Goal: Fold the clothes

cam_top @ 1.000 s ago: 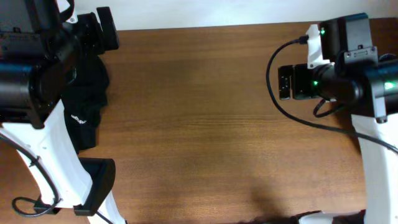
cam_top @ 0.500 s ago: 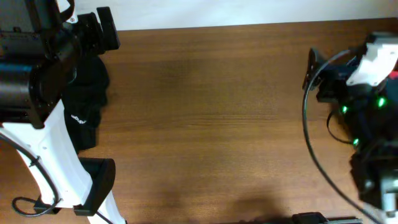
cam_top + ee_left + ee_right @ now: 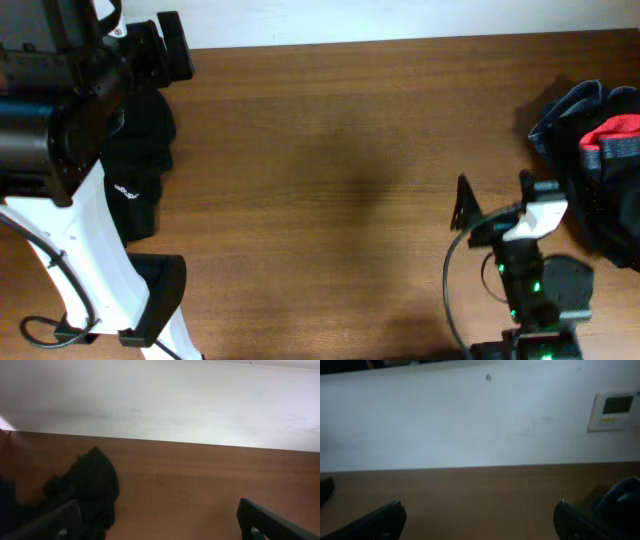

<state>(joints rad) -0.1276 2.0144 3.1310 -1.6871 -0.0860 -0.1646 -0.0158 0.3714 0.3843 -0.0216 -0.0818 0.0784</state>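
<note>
A black garment with small white print lies at the table's left edge, partly under my left arm; it also shows in the left wrist view. Black trousers with a grey waistband and red lining lie bunched at the right edge; a dark part shows in the right wrist view. My left gripper is open and empty, at the far left beside the printed garment. My right gripper is open and empty, left of the trousers and apart from them.
The brown wooden table runs to a white wall at the back. A wall panel shows in the right wrist view. My left arm's white base stands at the front left, and the right arm's base at the front right.
My right arm has swung from the far right edge down towards the front of the table, uncovering the bunched trousers. The left arm and the printed garment have not moved.
</note>
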